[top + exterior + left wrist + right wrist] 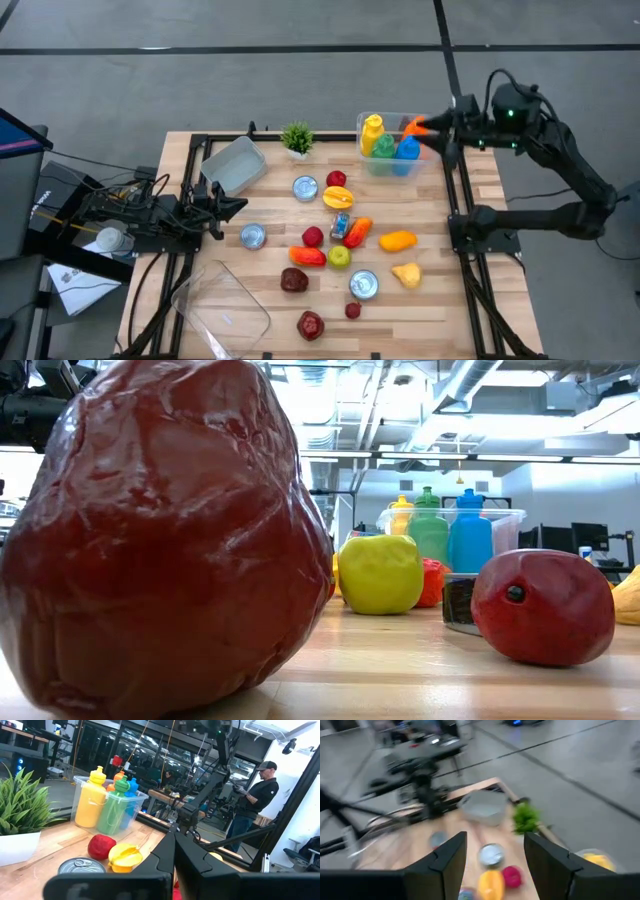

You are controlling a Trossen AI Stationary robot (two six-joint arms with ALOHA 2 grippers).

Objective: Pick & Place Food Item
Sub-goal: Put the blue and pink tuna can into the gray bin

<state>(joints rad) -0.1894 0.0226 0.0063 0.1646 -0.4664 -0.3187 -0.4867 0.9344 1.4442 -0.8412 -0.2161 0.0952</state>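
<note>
Clutter of food sits mid-counter (pixel 440 310), toward 8 o'clock from the right claw (pixel 432 127), which hangs over the bin (pixel 392 165) at the 1 o'clock corner, fingers parted; an orange tip shows there, whether gripped I cannot tell. Left claw (pixel 228 205), closed and empty, waits at 9 o'clock. Four cans (pixel 305 187), four bottles (pixel 372 133).

Small potted plant (pixel 297 138) at table's (pixel 440 310) far edge; person (pixel 254 800) standing beyond.
</note>
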